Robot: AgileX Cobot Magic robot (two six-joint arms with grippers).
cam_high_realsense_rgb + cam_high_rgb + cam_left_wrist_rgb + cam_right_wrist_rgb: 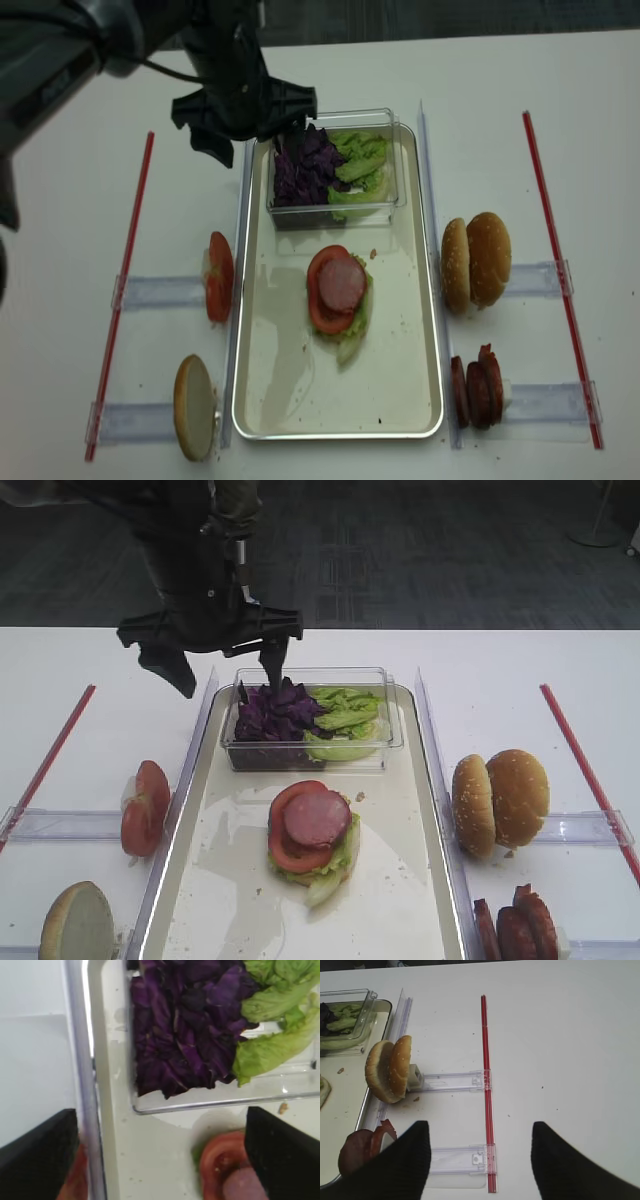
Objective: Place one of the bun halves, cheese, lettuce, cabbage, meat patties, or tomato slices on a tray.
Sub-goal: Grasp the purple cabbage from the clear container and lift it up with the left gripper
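My left gripper (228, 675) hangs open over the left end of the clear tub, one finger outside the tray's left rim. The tub holds purple cabbage (275, 715) (185, 1025) and green lettuce (345, 715). It stands at the far end of the metal tray (230, 880). On the tray's floor lies a stack of lettuce, a tomato slice (217, 1160) and a meat patty (317, 818). In the right wrist view my right gripper (480, 1160) is open and empty over bare table, right of the bun halves (387, 1067) and meat patties (362, 1147).
Left of the tray stand tomato slices (145, 805) and a bun half (78, 920) on clear holders. Two bun halves (500, 800) and meat patties (515, 930) stand on its right. Red strips (585, 770) (50, 755) run along both outer sides.
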